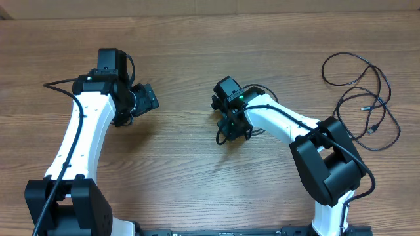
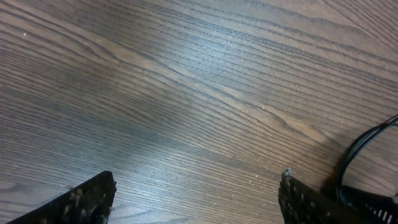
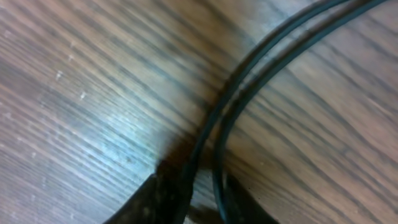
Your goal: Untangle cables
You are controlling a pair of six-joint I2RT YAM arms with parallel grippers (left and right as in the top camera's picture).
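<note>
Overhead, most of the cables [image 1: 367, 98] lie in loose loops at the table's [image 1: 197, 39] far right, well apart from the right pincer [image 1: 230, 128] at the centre, where two thin strands trail out beneath it, and the left pincer [image 1: 144, 98] hangs over bare wood. From the left wrist, the left pincer [image 2: 196, 202] stands spread wide, nothing between its fingers. From the right wrist, two runs of the cables [image 3: 273, 50] pass into the narrow gap of the right pincer [image 3: 202, 202], its fingers drawn close, though whether they pinch I cannot tell; closing on both runs and pulling could tighten the tangle, or a thin run could slip free.
</note>
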